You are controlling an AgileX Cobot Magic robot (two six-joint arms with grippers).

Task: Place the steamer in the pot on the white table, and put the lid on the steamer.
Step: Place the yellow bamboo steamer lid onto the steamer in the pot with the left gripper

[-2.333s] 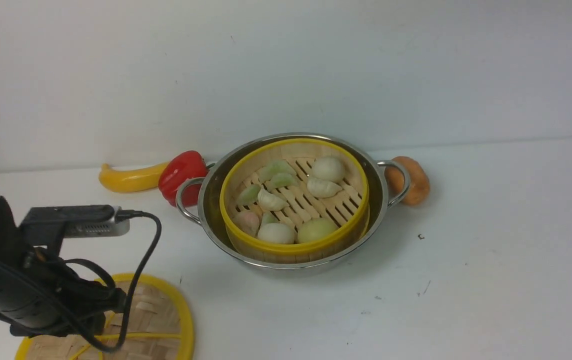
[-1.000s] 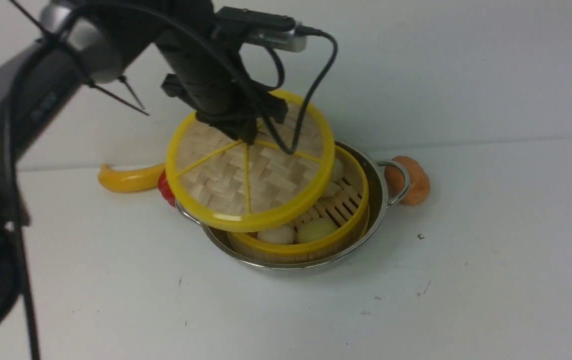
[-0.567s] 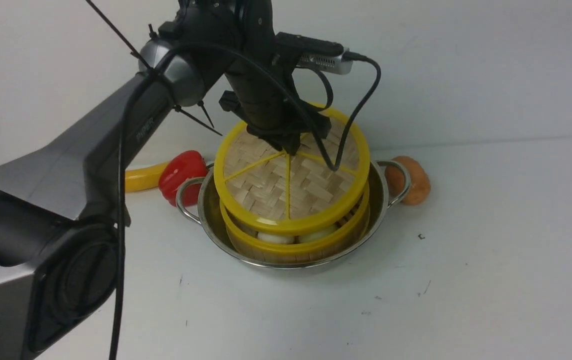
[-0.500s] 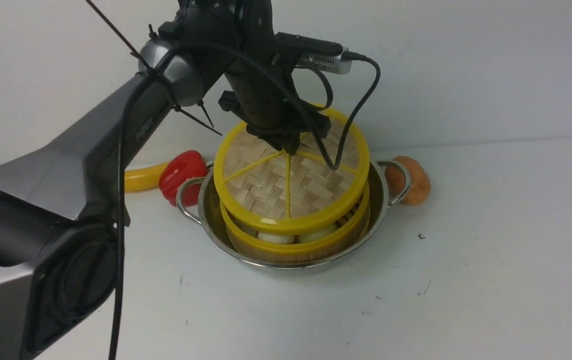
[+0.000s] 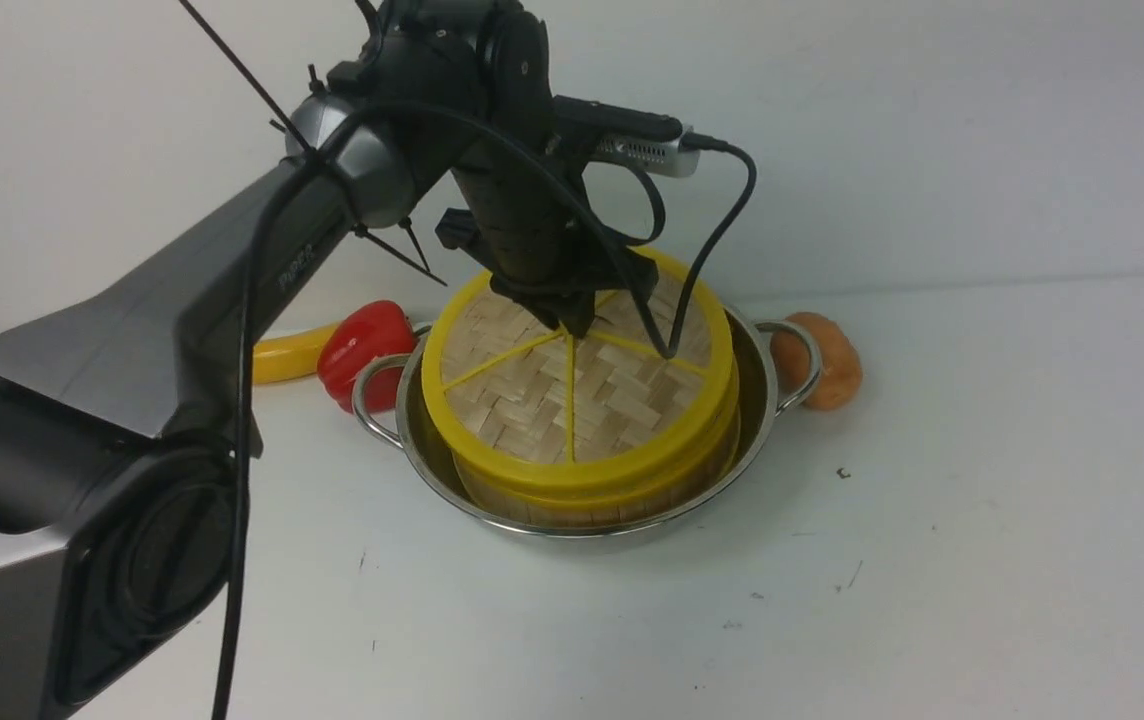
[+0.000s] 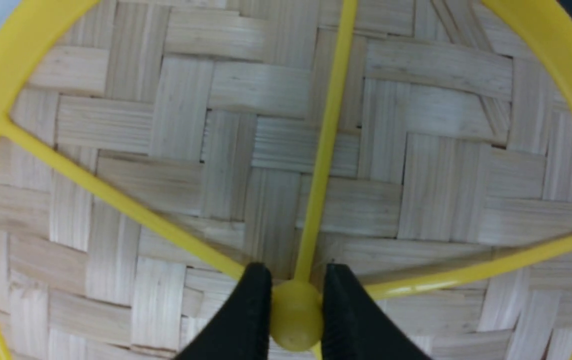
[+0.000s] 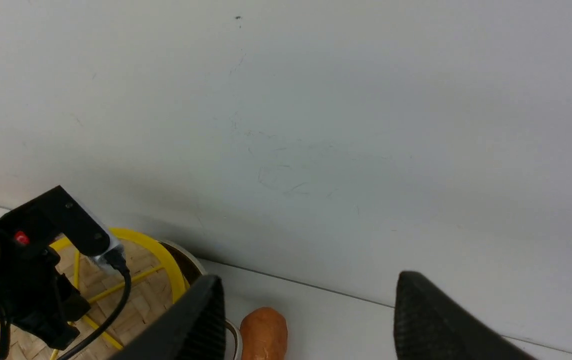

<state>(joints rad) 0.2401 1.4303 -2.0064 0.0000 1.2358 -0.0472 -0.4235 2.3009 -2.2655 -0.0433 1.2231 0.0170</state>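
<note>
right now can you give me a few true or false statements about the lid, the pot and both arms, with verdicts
1. The lid covers the steamer, which sits in the pot. True.
2. The left end effector is open above the lid. False: it is shut on the lid's knob.
3. The right end effector grips a pot handle. False: it is open and holds nothing.
4. A red pepper lies beside the pot. True.

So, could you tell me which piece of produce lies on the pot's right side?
The orange potato, beside the pot's right handle; the red pepper and yellow banana both lie to its left.
</note>
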